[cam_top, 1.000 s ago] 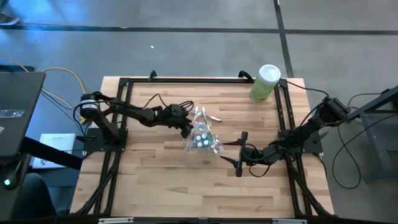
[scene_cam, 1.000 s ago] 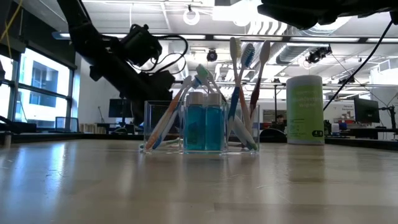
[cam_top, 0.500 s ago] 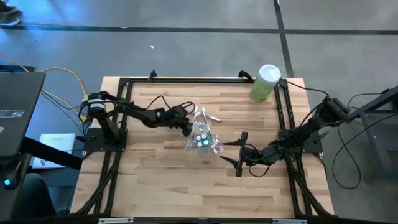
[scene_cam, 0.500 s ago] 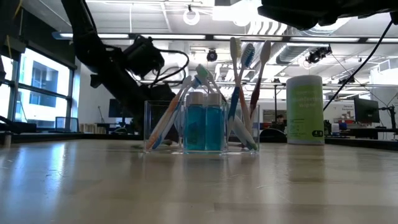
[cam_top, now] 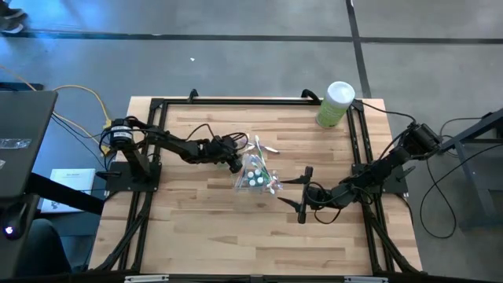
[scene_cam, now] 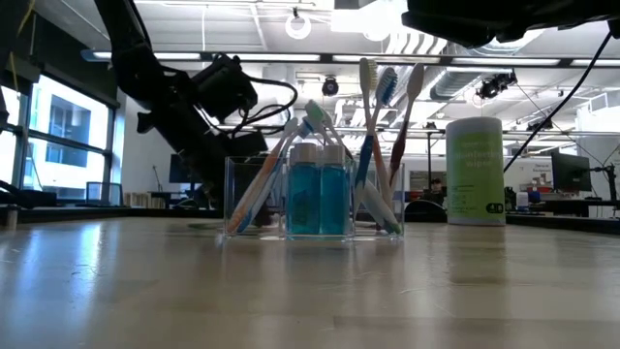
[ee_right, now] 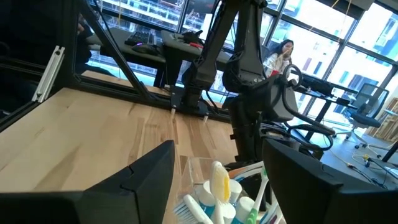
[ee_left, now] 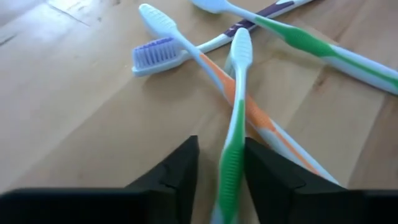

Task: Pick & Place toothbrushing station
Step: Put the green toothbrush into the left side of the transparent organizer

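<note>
The toothbrushing station is a small clear cup (cam_top: 253, 176) standing on the wooden table's middle. It holds four blue white-capped tubes (scene_cam: 318, 199) and several pastel toothbrushes (scene_cam: 376, 116) that lean outward. My left gripper (cam_top: 237, 163) is at the cup's left side, slanting down. Its fingers stand close on either side of a green-and-white toothbrush (ee_left: 231, 155). My right gripper (cam_top: 302, 194) waits open just right of the cup, with the cup (ee_right: 217, 186) ahead of its fingers. My left gripper has the green-and-white toothbrush's handle (ee_left: 229, 174) between its fingers, which lie across it, slanting down from the table's left. A strip of table shows between one finger (ee_left: 180, 171) and the handle. Whether the other finger (ee_left: 264, 171) touches the handle, I cannot tell.
A tall pale-green canister (cam_top: 335, 104) with a white lid stands at the table's far right corner. A black frame (cam_top: 157, 141) runs along the table's edges. Beyond the table, in the right wrist view, a person (ee_right: 281, 53) sits at a desk.
My left gripper has sunk a little and tipped further downward beside the cup's left side. The cup and its toothbrushes stand where they were.
</note>
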Tool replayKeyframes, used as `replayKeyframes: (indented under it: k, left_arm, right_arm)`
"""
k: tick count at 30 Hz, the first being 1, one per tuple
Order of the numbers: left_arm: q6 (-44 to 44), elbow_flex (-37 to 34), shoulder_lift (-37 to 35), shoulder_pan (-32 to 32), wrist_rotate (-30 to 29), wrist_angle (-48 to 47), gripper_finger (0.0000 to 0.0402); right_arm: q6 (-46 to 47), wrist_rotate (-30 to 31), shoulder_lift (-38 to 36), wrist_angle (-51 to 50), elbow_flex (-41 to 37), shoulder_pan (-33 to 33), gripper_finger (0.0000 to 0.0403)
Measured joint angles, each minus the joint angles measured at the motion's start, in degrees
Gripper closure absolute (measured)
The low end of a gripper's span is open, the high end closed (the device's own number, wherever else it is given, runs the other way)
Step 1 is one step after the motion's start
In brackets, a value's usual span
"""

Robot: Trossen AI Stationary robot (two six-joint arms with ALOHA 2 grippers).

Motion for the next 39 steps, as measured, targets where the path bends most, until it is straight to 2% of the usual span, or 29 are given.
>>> replayKeyframes:
  k: [6,13,19,26,32,36,39]
  left_arm:
    - [-0.16,-0.05,0.02,-0.88,-2.14,-0.89,0.0372]
    - [-0.86,-0.05,-1.00,-1.12,-2.49,-3.43,0.0374]
    - [-0.87,-0.44,-8.28,-3.49,-3.06,-8.59,0.0374]
    - [-1.04,-0.28,-19.60,-9.15,-9.91,-14.69,0.0374]
    - [-0.87,-0.20,-28.69,-16.13,-22.61,-17.95,0.0374]
    - [-0.84,-0.20,-32.35,-22.31,-26.50,-14.48,0.0374]
    - [2.38,-0.90,-32.27,-27.22,-26.91,-5.23,0.0374]
  right_arm:
    - [0.02,0.00,0.00,-0.03,0.00,0.00,0.0167]
    - [0.02,0.02,0.00,-0.33,0.00,0.00,0.0167]
    - [0.02,0.02,0.01,-0.76,0.00,-0.01,0.0167]
    - [0.74,0.16,0.00,-1.30,0.00,0.00,0.0167]
    - [1.31,0.18,0.00,-1.30,0.00,-0.02,0.0167]
    - [1.31,0.20,0.01,-1.50,0.00,-0.02,0.0167]
    - [1.31,0.20,0.00,-1.60,0.00,-0.02,0.0167]
